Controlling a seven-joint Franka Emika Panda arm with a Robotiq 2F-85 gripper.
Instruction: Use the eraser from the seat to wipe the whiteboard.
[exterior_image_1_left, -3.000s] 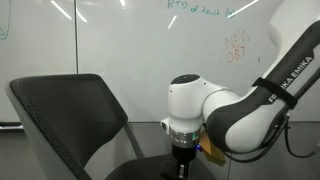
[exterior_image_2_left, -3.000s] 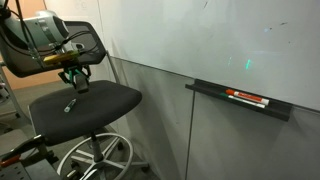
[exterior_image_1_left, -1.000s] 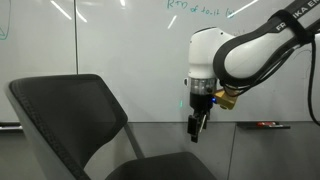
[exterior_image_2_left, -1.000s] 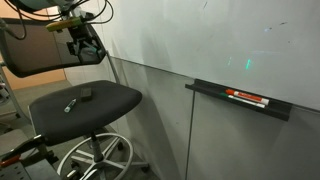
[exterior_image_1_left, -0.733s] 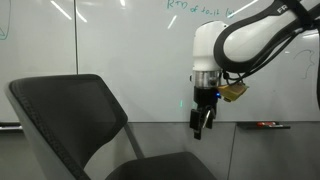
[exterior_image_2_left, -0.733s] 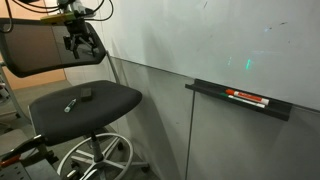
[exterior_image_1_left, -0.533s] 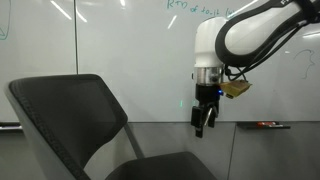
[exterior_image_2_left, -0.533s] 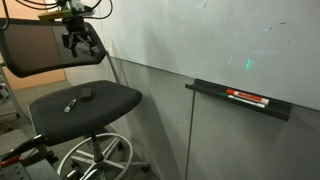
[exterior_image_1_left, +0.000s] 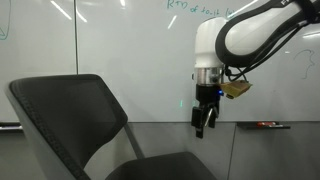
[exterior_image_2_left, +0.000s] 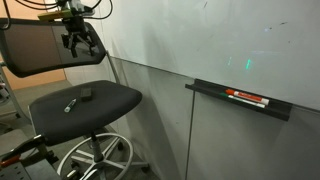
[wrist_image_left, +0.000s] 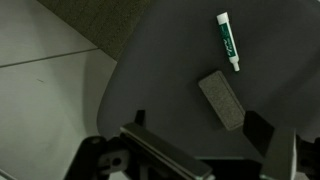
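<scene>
The eraser (wrist_image_left: 221, 100), a flat dark grey block, lies on the dark seat (wrist_image_left: 170, 60) beside a green-and-white marker (wrist_image_left: 228, 41). In an exterior view the eraser (exterior_image_2_left: 87, 94) and marker (exterior_image_2_left: 70, 104) rest on the seat (exterior_image_2_left: 100, 100). My gripper (exterior_image_2_left: 82, 42) hangs well above the seat, in front of the backrest, open and empty. The wrist view looks straight down with my gripper (wrist_image_left: 199, 122) spread wide over the eraser. The whiteboard (exterior_image_2_left: 220, 40) fills the wall; green writing and red scribbles mark the whiteboard (exterior_image_1_left: 120, 50).
The curved backrest (exterior_image_1_left: 70, 120) rises at the left of the chair. A narrow ledge (exterior_image_2_left: 240, 100) on the board holds a red marker (exterior_image_2_left: 247, 97). The chair's wheeled base (exterior_image_2_left: 95, 160) stands on dark floor (wrist_image_left: 40, 60).
Three seconds ago the gripper was down at the seat; it has risen clear, empty. Over the last half second nothing has moved.
</scene>
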